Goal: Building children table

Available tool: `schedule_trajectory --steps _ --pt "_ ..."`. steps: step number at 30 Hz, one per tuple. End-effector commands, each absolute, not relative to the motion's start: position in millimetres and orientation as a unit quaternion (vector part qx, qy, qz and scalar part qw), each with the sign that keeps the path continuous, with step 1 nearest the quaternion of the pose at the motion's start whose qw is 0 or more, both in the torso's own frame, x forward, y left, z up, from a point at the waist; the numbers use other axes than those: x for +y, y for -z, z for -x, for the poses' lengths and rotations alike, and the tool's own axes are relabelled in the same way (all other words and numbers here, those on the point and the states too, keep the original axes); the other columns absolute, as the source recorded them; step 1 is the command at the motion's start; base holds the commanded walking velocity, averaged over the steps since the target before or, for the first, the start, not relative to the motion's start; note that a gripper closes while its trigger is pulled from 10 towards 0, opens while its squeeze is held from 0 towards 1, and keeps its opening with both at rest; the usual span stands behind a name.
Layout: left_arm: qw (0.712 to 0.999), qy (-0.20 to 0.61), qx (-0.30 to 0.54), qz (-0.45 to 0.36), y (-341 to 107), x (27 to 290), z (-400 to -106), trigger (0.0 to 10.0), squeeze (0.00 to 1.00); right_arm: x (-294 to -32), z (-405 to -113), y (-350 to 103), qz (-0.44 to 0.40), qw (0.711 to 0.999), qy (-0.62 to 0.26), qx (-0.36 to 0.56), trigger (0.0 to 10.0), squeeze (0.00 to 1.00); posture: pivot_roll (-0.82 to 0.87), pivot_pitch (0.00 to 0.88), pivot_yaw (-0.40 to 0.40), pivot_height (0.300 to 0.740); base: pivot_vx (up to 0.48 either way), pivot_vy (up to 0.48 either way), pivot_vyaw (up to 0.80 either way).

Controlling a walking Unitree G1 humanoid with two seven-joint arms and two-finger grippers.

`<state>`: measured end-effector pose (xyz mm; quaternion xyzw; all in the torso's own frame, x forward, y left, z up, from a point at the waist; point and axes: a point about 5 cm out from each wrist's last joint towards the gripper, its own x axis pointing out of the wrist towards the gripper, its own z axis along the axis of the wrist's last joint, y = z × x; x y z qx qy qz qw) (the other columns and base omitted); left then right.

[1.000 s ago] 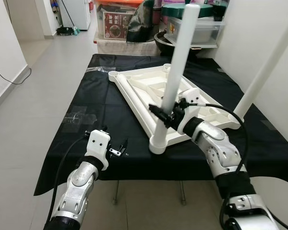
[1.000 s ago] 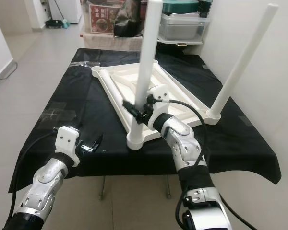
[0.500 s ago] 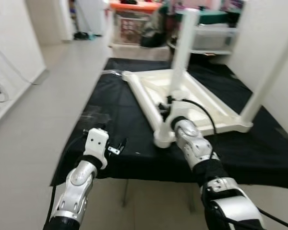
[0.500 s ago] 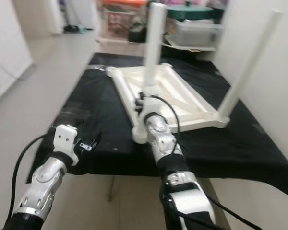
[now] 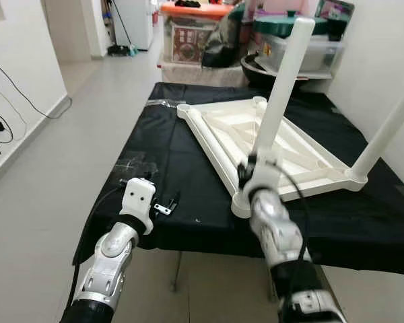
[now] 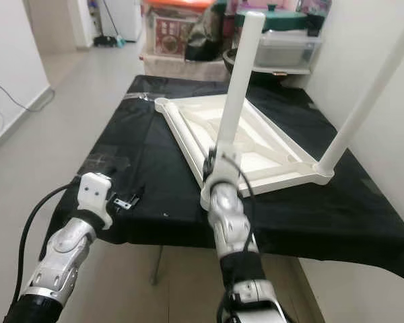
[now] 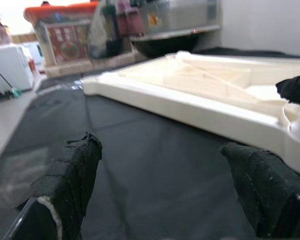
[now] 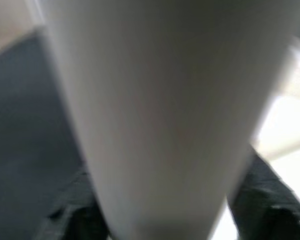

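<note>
A white children's table top (image 5: 209,145) lies upside down on a table under a black cloth (image 5: 155,155). Two white legs stand up from it: one at the near corner (image 5: 277,94), one at the right corner (image 5: 389,128). My right gripper (image 5: 248,167) is at the base of the near leg, open around it. In the right wrist view the leg (image 8: 155,110) runs between the black fingers (image 8: 262,200). My left gripper (image 5: 167,205) hovers open just above the cloth near its front left edge, empty. The left wrist view looks past its open fingers (image 7: 65,185) toward the table top's rim (image 7: 190,107).
Storage boxes (image 5: 188,30) and a clear plastic bin (image 5: 303,50) crowd a raised, covered surface behind the table. A white wall (image 5: 377,60) stands close on the right. Grey tiled floor (image 5: 67,134) lies open on the left, with a cable (image 5: 0,121) by the wall.
The camera has shifted. My right forearm has swung in from the right and now reaches the near leg from straight below. It is open around the leg. The left gripper holds its place.
</note>
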<state>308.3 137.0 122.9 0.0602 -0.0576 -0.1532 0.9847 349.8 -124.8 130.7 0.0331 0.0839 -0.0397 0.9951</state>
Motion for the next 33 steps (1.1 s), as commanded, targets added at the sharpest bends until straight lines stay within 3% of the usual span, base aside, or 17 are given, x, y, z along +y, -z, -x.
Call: schedule_trajectory --steps 1,4,5,6,7,11,12,21,26,27,28,29,30,33 --pt "0.985 0.154 -0.045 -0.063 -117 138 -304 10.0 0.0 -136 -356 -146 -0.027 0.997 0.042 0.053 10.0 1.0 0.15 0.0 -0.075 0.74 0.0 0.0 0.0" --pt "0.986 0.151 -0.042 -0.064 -116 140 -301 10.0 0.0 -138 -358 -153 -0.018 0.998 0.041 0.041 10.0 1.0 0.15 0.0 -0.076 0.74 0.0 0.0 0.0" --pt "0.986 0.145 -0.034 -0.07 -111 144 -299 10.0 0.0 -140 -359 -162 -0.019 0.999 0.03 0.02 10.0 0.8 0.15 0.0 -0.075 0.74 0.0 0.0 0.0" --pt "0.987 0.141 -0.029 -0.072 -109 148 -298 10.0 0.0 -144 -361 -170 -0.014 1.0 0.023 0.008 10.0 0.81 0.14 0.0 -0.081 0.74 0.0 0.0 0.0" --pt "0.987 0.138 -0.027 -0.076 -109 150 -297 10.0 0.0 -147 -361 -176 -0.001 1.0 0.021 -0.004 10.0 0.74 0.14 0.0 -0.09 0.74 0.0 0.0 0.0" --pt "0.988 0.13 -0.023 -0.083 -108 155 -296 10.0 0.0 -151 -355 -184 0.014 0.999 0.019 -0.025 10.0 0.8 0.14 0.0 -0.093 0.74 0.0 0.0 0.0" --pt "0.989 0.122 -0.019 -0.083 -106 157 -295 10.0 0.0 -153 -346 -184 0.017 0.999 0.013 -0.034 10.0 1.0 0.13 0.0 -0.09 0.74 0.0 0.0 0.0" --pt "0.989 0.121 -0.004 -0.08 -99 159 -282 10.0 0.0 -153 -285 -169 0.012 0.998 -0.051 -0.025 10.0 1.0 0.1 0.0 -0.073 0.74 0.0 0.0 0.0" --pt "0.99 0.107 0.02 -0.088 -89 167 -274 10.0 0.0 -157 -253 -142 0.045 0.996 -0.074 0.032 10.0 1.0 0.08 0.0 -0.056 0.74 0.0 0.0 0.0" --pt "0.99 0.096 0.027 -0.097 -87 171 -273 10.0 0.0 -159 -247 -130 0.044 0.994 -0.072 0.076 10.0 1.0 0.07 0.0 -0.058 0.74 0.0 0.0 0.0" --pt "0.991 0.082 0.03 -0.101 -86 175 -273 10.0 0.0 -164 -242 -118 0.058 0.989 -0.059 0.124 10.0 0.6 0.07 0.0 -0.059 0.74 0.0 0.0 0.0" --pt "0.991 0.082 0.03 -0.101 -86 175 -273 10.0 0.0 -164 -242 -118 0.058 0.989 -0.059 0.124 10.0 0.6 0.07 0.0 -0.059 0.74 0.0 0.0 0.0" --pt "0.992 0.067 0.034 -0.101 -86 178 -273 10.0 0.0 -170 -237 -108 0.065 0.983 -0.04 0.165 10.0 0.0 0.07 0.0 -0.06 0.74 0.0 0.0 0.0" --pt "0.993 0.052 0.036 -0.1 -86 181 -270 10.0 0.0 -177 -234 -98 0.067 0.973 -0.023 0.219 10.0 0.0 0.08 0.0 -0.069 0.74 0.0 0.0 0.0"
